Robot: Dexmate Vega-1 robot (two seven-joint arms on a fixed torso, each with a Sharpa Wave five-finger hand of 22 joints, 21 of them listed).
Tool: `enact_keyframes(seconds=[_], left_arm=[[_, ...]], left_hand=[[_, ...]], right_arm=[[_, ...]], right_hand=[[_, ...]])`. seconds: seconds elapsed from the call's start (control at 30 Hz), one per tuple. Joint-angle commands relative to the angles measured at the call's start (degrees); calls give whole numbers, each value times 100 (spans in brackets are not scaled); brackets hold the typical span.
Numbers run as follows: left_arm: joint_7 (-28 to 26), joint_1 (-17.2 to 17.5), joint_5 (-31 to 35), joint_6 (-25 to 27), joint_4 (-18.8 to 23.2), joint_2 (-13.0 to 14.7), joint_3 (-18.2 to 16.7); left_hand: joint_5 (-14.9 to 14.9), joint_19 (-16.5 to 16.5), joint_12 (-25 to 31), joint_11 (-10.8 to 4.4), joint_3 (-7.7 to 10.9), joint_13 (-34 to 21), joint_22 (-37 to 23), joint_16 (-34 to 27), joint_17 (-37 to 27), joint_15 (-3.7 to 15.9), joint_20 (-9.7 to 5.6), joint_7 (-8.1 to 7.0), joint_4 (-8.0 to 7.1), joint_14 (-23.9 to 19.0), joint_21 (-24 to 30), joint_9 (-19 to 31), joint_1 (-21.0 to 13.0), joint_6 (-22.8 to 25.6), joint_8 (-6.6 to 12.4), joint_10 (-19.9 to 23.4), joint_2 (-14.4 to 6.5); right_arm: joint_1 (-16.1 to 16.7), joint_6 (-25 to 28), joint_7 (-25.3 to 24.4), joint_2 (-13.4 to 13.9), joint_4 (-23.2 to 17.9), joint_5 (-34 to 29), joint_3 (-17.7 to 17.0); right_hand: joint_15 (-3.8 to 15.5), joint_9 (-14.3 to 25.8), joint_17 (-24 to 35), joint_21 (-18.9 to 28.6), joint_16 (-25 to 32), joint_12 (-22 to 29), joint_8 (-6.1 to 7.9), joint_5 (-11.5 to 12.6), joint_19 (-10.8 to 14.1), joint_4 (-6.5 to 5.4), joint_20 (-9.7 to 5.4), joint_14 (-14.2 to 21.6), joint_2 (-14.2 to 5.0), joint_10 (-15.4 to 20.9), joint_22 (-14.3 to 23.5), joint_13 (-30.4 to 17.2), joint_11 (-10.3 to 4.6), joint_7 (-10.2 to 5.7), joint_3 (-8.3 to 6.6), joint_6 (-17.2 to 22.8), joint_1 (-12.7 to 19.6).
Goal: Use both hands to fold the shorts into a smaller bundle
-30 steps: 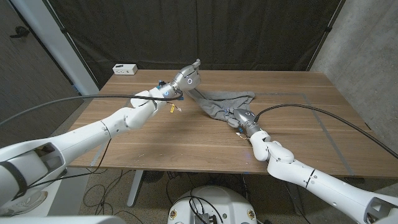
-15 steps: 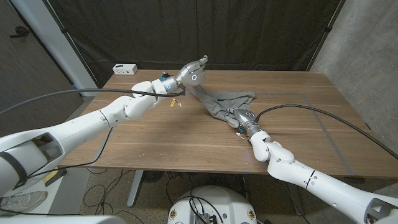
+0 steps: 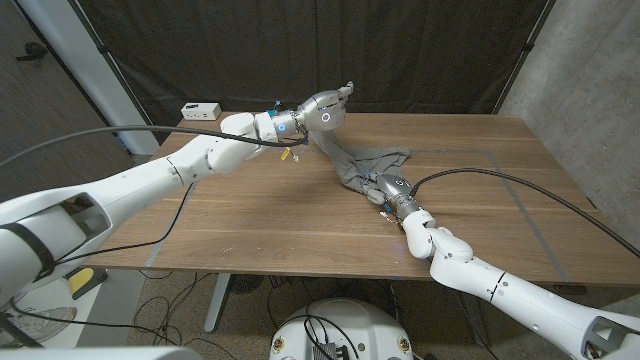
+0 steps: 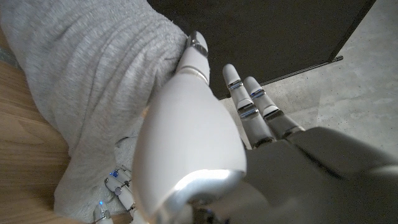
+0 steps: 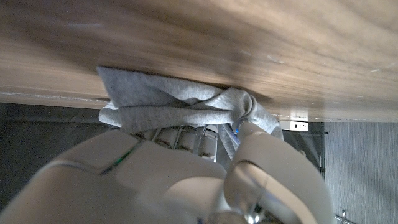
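Note:
The grey shorts (image 3: 372, 162) lie on the wooden table (image 3: 300, 215), one end drawn up off the wood in a taut strip. My left hand (image 3: 326, 110) grips that raised end above the table's far side. In the left wrist view the grey cloth (image 4: 93, 74) hangs against the left hand (image 4: 205, 124). My right hand (image 3: 386, 188) holds the near end of the shorts down at the table. In the right wrist view bunched cloth (image 5: 180, 106) is gathered in the right hand (image 5: 186, 162).
A small white box (image 3: 201, 110) stands at the table's far left corner. Black curtains hang behind the table. A black cable (image 3: 520, 185) trails from my right arm across the table's right side.
My left hand has carried its end of the shorts to the right and a little higher, stretching the strip. My right hand has stayed in place on the near end.

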State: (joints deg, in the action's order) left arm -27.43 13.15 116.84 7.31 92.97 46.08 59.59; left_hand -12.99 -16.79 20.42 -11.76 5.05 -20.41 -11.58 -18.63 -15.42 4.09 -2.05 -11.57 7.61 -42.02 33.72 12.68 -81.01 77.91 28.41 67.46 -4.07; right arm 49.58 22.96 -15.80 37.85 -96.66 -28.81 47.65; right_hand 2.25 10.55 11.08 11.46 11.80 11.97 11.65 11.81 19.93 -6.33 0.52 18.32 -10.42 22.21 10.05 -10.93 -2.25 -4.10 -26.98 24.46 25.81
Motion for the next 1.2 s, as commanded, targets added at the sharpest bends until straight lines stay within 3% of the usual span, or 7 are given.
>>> enact_keyframes(seconds=[0.03, 0.27, 0.7, 0.93, 1.2], left_arm=[[-554, -491, 49, -296, -217, -272, 301], [-1040, -744, -26, -279, -450, -493, 527], [-1451, -1178, -102, -199, -1107, -1068, 1059], [-1833, -1472, -255, -36, -1758, -1549, 1429], [-2412, -1778, -639, 267, -2874, -2364, 1985]], left_hand=[[-24, 14, -3, -11, -47, -15, -29, 13, -3, 956, -159, -12, 1, -26, 38, 28, 1, 42, 41, 60, 40], [-39, 71, -74, -31, -75, 45, -32, 40, 10, 948, -61, -18, -28, -3, 39, 52, 16, -8, 59, 49, 23], [-48, 60, -91, -38, -99, 48, -36, 53, 10, 950, -89, -21, -40, -4, 62, 82, 9, -36, 85, 68, 11], [-51, 60, -90, -35, -115, 36, -37, 56, 7, 950, -95, -21, -42, -10, 73, 96, 4, -39, 103, 83, 16], [-60, 51, -107, -36, -139, 36, -38, 60, 0, 951, -115, -18, -46, -24, 95, 115, -7, -40, 132, 98, 15]], right_arm=[[26, -159, -125, 14, 173, 145, -67], [89, -194, -156, 73, 155, 257, -149], [229, -289, -261, 193, 101, 397, -274], [262, -272, -221, 236, 100, 446, -296], [323, -245, -252, 293, 64, 498, -363]], right_hand=[[434, 7, 25, 49, 18, -33, -10, -34, 67, -9, 13, -8, -64, 19, 17, -12, -28, -18, -40, 34, -2], [436, 8, 28, 47, 21, -38, -17, -36, 65, 4, 15, -10, -67, 19, 17, -13, -15, -15, -54, 31, 10], [431, 10, 39, 45, 27, -44, -24, -46, 63, 0, 14, -20, -57, 21, 18, -14, -12, -16, -59, 36, 0], [429, 10, 41, 45, 28, -46, -29, -50, 65, 0, 14, -23, -52, 21, 18, -14, -17, -20, -61, 34, -3], [437, 11, 45, 46, 31, -49, -31, -54, 70, 5, 16, -26, -51, 25, 18, -15, -17, -28, -66, 41, -2]])
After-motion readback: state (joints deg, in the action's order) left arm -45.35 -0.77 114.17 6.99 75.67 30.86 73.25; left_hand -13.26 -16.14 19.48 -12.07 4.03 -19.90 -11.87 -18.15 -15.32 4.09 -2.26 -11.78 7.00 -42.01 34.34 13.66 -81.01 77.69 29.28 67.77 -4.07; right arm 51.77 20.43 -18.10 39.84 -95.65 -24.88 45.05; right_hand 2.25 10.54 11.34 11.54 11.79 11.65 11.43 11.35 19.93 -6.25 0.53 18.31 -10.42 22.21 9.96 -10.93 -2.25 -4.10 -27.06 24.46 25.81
